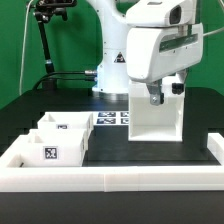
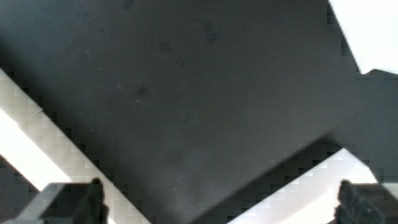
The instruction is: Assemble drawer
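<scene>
A tall white drawer panel [image 1: 156, 116] stands upright on the black table, right of centre in the exterior view. My gripper [image 1: 163, 94] hangs in front of it, jaws spread wide. In the wrist view the gripper [image 2: 221, 206] is open, with only the dark fingertips [image 2: 71, 204] showing at the frame's edge. Between them lie black table and white edges of a part [image 2: 54, 150]; nothing is held. Two smaller white open box-like drawer parts, one [image 1: 67, 126] behind the other [image 1: 50, 148], sit at the exterior view's left, each bearing a marker tag.
A white raised border [image 1: 110, 177] runs along the table's front and sides. The marker board [image 1: 112, 118] lies flat behind the parts, by the robot's base [image 1: 112, 70]. A black camera stand [image 1: 45, 40] rises at the back left.
</scene>
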You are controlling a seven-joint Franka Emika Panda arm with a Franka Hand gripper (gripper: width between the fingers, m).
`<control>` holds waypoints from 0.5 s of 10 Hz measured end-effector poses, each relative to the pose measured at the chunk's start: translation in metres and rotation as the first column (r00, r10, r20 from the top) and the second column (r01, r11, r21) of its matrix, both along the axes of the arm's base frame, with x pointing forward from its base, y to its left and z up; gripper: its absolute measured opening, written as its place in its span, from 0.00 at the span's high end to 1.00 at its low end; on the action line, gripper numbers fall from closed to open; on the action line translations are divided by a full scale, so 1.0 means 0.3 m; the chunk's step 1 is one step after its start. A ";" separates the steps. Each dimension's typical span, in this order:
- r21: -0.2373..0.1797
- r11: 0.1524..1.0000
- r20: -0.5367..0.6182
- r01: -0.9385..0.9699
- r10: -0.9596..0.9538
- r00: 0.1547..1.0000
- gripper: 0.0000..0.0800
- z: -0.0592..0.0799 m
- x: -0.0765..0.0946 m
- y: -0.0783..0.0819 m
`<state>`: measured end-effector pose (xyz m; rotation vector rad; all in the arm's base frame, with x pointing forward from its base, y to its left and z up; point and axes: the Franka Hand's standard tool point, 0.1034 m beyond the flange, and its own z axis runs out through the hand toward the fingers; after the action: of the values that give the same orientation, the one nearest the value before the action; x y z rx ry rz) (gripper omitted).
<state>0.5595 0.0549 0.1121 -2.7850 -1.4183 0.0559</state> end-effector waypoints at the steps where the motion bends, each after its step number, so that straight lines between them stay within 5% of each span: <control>1: 0.000 1.000 0.000 0.000 0.000 1.000 0.19 0.000 0.000 0.000; 5: -0.001 0.999 0.007 0.038 -0.038 0.999 0.19 0.006 -0.004 0.003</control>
<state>0.5585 0.0558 0.1141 -2.8145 -1.3670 0.0471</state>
